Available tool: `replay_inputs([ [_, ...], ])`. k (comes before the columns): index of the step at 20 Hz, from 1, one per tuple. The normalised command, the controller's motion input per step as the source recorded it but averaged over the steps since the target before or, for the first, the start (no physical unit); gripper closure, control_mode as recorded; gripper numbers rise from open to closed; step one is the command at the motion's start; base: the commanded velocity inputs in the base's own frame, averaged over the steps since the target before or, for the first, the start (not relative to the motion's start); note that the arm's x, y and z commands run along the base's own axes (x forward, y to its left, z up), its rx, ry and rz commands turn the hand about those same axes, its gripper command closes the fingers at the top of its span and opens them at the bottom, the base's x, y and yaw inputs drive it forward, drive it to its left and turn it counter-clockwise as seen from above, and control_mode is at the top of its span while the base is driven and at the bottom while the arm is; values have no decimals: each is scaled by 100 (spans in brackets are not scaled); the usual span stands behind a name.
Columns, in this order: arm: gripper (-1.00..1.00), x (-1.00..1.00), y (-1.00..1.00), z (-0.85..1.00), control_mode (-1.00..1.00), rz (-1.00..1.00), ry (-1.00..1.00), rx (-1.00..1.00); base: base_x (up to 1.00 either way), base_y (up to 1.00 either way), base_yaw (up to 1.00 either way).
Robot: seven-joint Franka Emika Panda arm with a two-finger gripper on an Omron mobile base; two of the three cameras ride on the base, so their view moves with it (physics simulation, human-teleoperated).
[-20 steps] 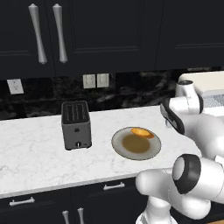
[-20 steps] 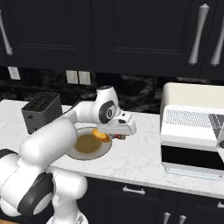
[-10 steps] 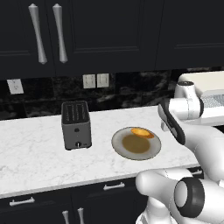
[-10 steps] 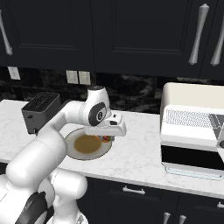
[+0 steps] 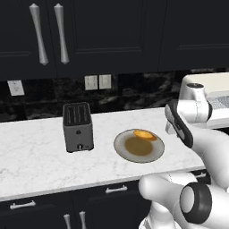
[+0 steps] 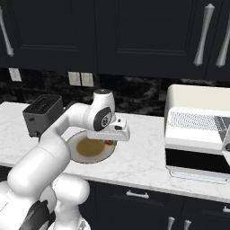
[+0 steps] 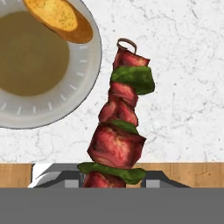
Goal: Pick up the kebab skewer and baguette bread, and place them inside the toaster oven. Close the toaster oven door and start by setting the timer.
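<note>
With my claw (image 7: 112,181) clamped on the skewer's (image 7: 120,127) lower end, I judge it light, stiff, slippery and prone to swinging above the plate (image 7: 89,83).

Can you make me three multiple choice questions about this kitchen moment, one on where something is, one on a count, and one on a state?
1. Where is the baguette bread?
A. on the plate
B. inside the toaster oven
C. on top of the slot toaster

2. How many slots does the dark slot toaster have on top?
A. one
B. two
C. four

3. What is the gripper doing?
A. standing open over the plate
B. shut on the kebab skewer
C. shut on the bread

Answers:
1. A, since the hand view shows the orange oval lying at the plate's rim.
2. B, since the left base view shows two long slots on the toaster's top.
3. B, since in the hand view the skewer of red and green chunks rises from between the fingertips, over the counter beside the plate.
</note>
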Motion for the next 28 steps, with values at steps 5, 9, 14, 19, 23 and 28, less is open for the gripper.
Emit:
replay_inputs([
  [5,100,0,0,0,100,0,0,0,-89,-35,0],
  [9,100,0,0,0,100,0,0,0,-16,-72,0],
  [14,100,0,0,0,100,0,0,0,14,-64,0],
  [19,100,0,0,0,100,0,0,0,41,-49,0],
  [23,100,0,0,0,100,0,0,0,53,-36,0],
  [28,100,0,0,0,100,0,0,0,56,-19,0],
])
